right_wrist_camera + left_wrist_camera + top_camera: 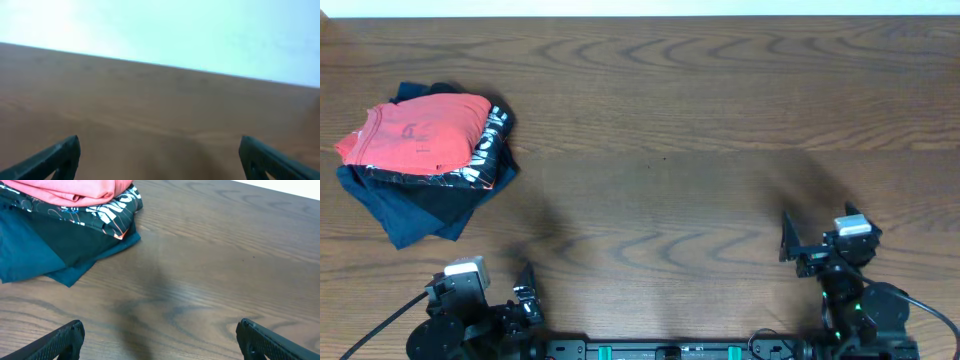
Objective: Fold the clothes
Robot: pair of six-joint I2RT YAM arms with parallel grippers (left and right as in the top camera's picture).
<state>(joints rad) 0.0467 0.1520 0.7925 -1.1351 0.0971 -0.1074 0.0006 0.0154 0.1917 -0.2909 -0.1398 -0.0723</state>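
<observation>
At the far left of the table (700, 120): a small pile of clothes lies there, near the left arm and well apart from the right one.
Red shirt (420, 130): it is on top of the pile, folded into a flat block. A small dark mark shows on it, too tiny to read.
Dark clothes (415, 205): they lie under the red shirt and stick out at the front and the left. I cannot tell how many there are.
Black-and-white cloth (490, 150): it peeks out at the right side of the pile, just under the red shirt. Its white letters are too crumpled to read.
Left end effector (160, 330): wide open, with nothing in it. It hangs over bare wood near the pile and does not touch it. In the left wrist view only the two finger tips (70, 335) show, cut off by the bottom edge.
Left wrist view: the pile is cut off at the top and the left, so just a strip of the red shirt shows.
Right end effector (159, 147): wide open, holding nothing. It is at the right of the table, far from the pile.
Right wrist view: blurry. It shows brown wood and a pale band behind it.
Arm bases: partly cut off at the bottom edge, seen from above.
</observation>
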